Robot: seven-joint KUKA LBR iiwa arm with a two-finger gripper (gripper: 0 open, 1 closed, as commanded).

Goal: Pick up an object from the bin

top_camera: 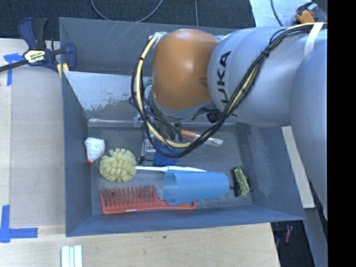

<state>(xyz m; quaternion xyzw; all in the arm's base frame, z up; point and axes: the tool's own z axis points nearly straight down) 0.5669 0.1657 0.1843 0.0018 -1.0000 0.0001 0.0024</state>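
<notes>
The fingers (148, 149) hang low in the middle of the grey bin (75, 149). They are under the arm's round orange cover (181, 68) and a loop of yellow and black cables (167, 135). The cover and cables hide most of them, so I cannot tell if the fingers are apart or together. I can see nothing held between them.

Right below their tips is a small blue thing (159, 160). Only a bit of it shows, and I cannot tell what it is.

Just in front of the fingers lies a dish brush (118, 165). Its thin white handle runs across below the tips. Its yellow bristly head sits to the left of the fingers.

A little farther to the front, a blue cup (197, 186) lies on its side, touching the brush handle.

In front of the cup, a red comb (130, 199) lies flat along the front wall. One end of it is against the cup.

To the right of the fingers and a bit behind them is a thin orange and silver stick (201, 137).

Well to the left, next to the brush head, is a small white thing with a red spot (94, 147).

Farthest off to the right, past the cup, is a small dark thing with yellow-green on it (241, 181).
</notes>
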